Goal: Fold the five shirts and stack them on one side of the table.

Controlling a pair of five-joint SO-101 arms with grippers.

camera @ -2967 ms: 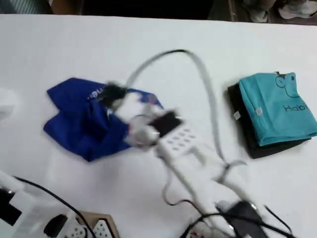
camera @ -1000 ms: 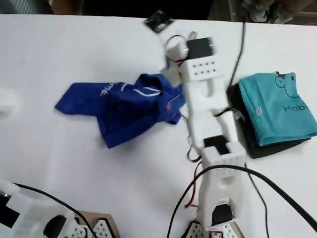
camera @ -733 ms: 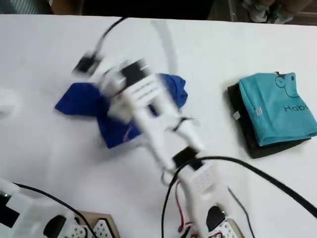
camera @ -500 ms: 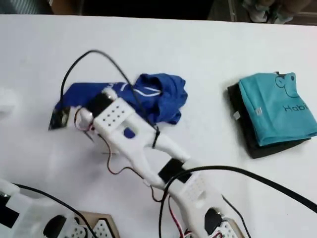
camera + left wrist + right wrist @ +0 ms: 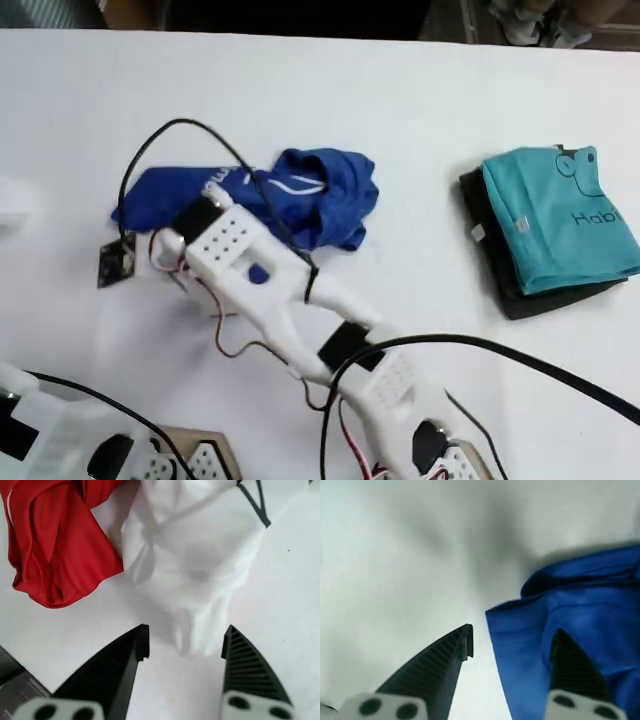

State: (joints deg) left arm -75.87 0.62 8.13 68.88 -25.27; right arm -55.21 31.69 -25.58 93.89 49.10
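Note:
A crumpled blue shirt (image 5: 290, 195) lies left of the table's middle. My right arm (image 5: 260, 280) stretches from the front edge to the shirt's left end. In the right wrist view my right gripper (image 5: 512, 645) is open, with the blue shirt's (image 5: 580, 615) edge between its fingers just above the white table. A teal shirt (image 5: 560, 215) lies folded on a folded black shirt (image 5: 490, 260) at the right side. In the left wrist view my left gripper (image 5: 185, 640) stands open over the edge of a bunched white shirt (image 5: 195, 545), with a red shirt (image 5: 55, 540) beside it.
The right arm's black cable (image 5: 170, 135) loops over the blue shirt's left part. The left arm's base (image 5: 60, 430) sits at the front left corner. Bare white tabletop (image 5: 420, 110) lies between the blue shirt and the folded stack.
The right arm swung from the blue shirt's right end across to its left end. The shirt's right part bunched up. In the last half second the arm hardly moved.

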